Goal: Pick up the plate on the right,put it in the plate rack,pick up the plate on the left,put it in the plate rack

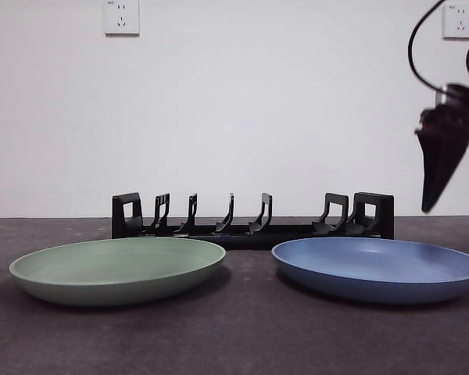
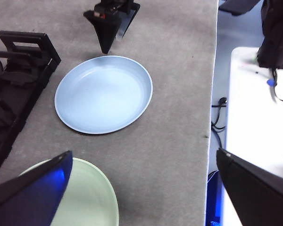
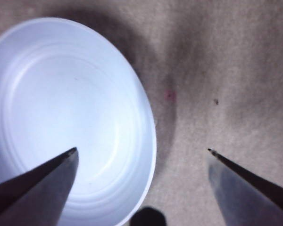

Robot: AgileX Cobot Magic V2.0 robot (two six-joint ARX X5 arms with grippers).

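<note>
The blue plate (image 1: 379,268) lies on the right of the table, and the green plate (image 1: 119,268) on the left. Behind both stands the black plate rack (image 1: 252,217) with nothing in its prongs. My right gripper (image 1: 427,203) hangs in the air above the blue plate's right rim. In the right wrist view it (image 3: 142,149) is open, one jaw over the blue plate (image 3: 66,113) and the other over bare table. My left gripper (image 2: 144,151) is open and high, looking down on the blue plate (image 2: 104,94), the green plate (image 2: 89,197) and the rack (image 2: 19,80). It holds nothing.
The grey mat (image 2: 179,94) ends at an edge on the side away from the rack, with a white surface (image 2: 254,122) and cables beyond it. A white wall with sockets (image 1: 122,17) stands behind the rack.
</note>
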